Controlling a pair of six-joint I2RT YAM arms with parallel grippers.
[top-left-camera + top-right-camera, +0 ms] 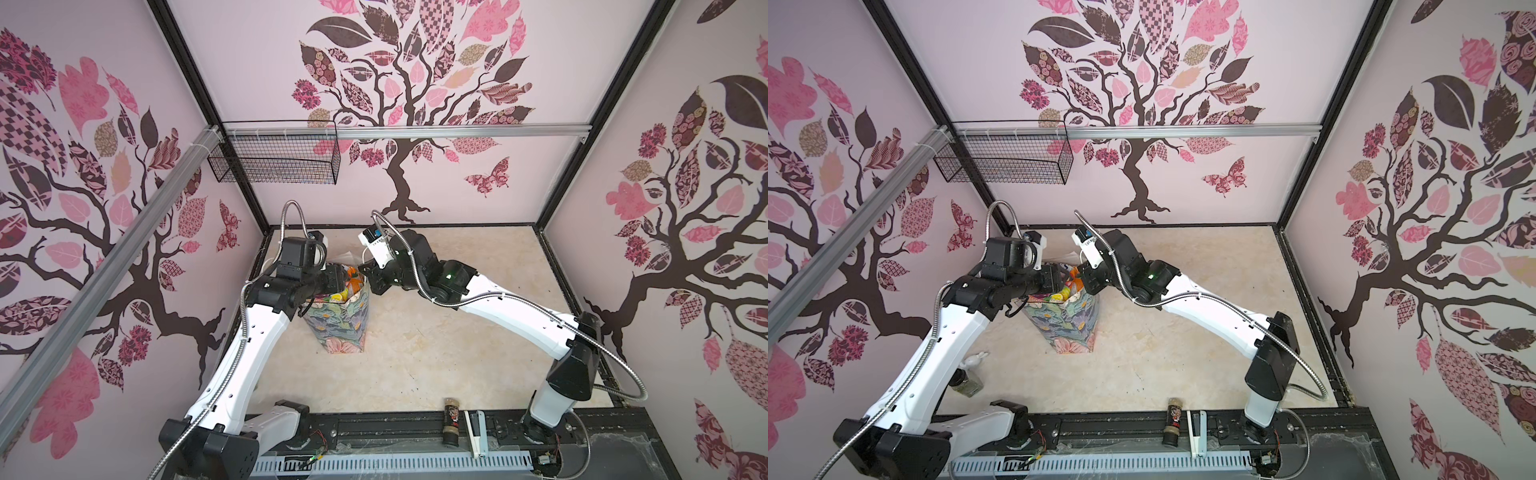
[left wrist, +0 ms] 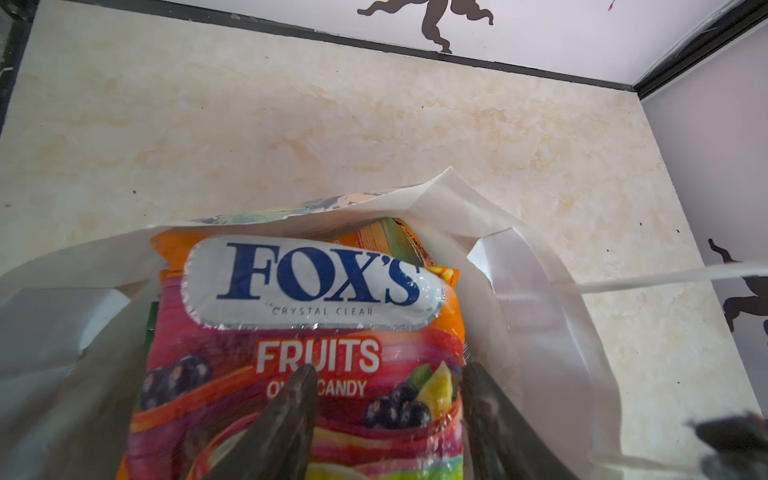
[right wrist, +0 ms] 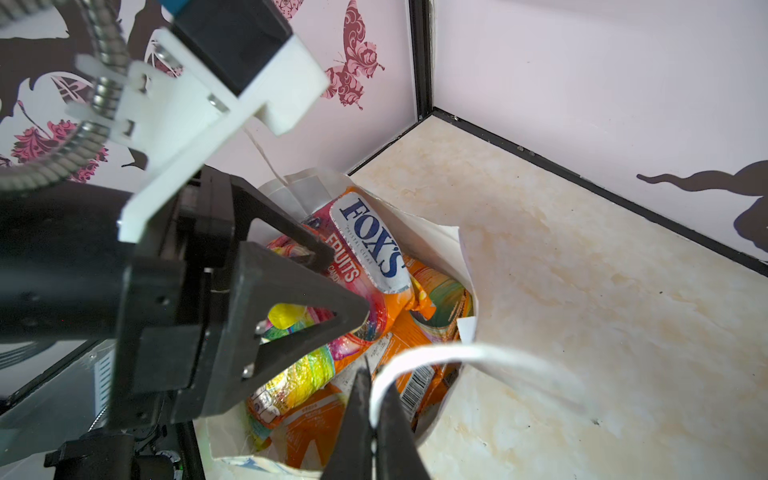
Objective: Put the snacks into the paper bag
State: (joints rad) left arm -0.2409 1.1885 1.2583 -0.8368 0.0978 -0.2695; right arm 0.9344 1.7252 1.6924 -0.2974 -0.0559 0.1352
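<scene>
A: How does the right tool (image 3: pixel 374 376) stand?

B: Pressed together, pinching a white cord handle (image 3: pixel 457 353) of the paper bag (image 1: pixel 340 332). The cord loops out from between its tips toward the bag's rim just beyond them.

A: And the left tool (image 2: pixel 388 370)?

B: Spread. Its two dark fingers (image 2: pixel 286 419) stand apart right over the bag's mouth, and I see nothing squeezed between them.

A: What sits nearest to it?

B: A red and orange FOX'S Fruits packet (image 2: pixel 316 282), just under the fingers. One finger crosses its printed face and the second is at its edge. The end with the silver label sticks out past the fingertips, against the bag's white inner wall. Whether the fingers touch the packet, I cannot tell.

A: Further down?

B: Below that packet, inside the bag, lie more snacks. There are orange packets (image 3: pixel 307 419) and a yellow-green packet (image 3: pixel 299 374), piled at odd angles.

A: And the bag itself?

B: It stands on the tabletop (image 1: pixel 457 340), directly beneath the left tool and just beside the right, between the two in both top views.

A: Anything away from the tools?

B: A small dark jar (image 1: pixel 450 419) and a white stapler-like object (image 1: pixel 478 434) lie side by side on the black rail (image 1: pixel 395 428), well apart from both tools. A black wire basket (image 1: pixel 274 160) hangs on the wall, far beyond them.
</scene>
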